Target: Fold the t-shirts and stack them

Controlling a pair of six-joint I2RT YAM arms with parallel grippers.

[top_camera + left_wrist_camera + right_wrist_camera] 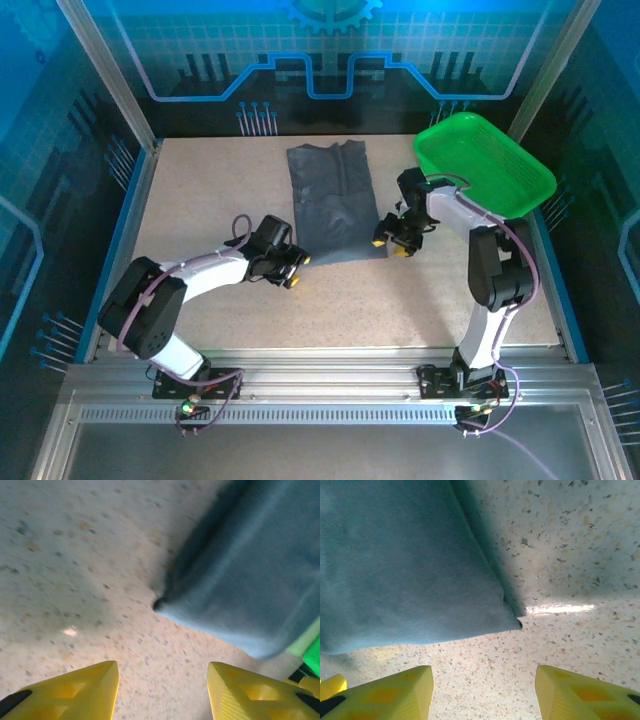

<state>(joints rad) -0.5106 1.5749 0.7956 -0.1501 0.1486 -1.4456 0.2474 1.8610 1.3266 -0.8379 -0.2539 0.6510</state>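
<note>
A dark slate-grey t-shirt [333, 205] lies folded into a long strip in the middle of the table, its near edge between the two grippers. My left gripper [292, 268] stands open just off the strip's near left corner [162, 605], with bare table between its yellow fingers [85, 690]. My right gripper [395, 243] is open too, just off the near right corner [512, 621], nothing between its fingers [572, 692]. Both hover low over the table, apart from the cloth.
A bright green plastic tray [485, 165] sits at the back right, close behind the right arm. The speckled tabletop [200, 190] is bordered by blue rails and an aluminium frame. A green edge [312, 652] shows at the right of the left wrist view.
</note>
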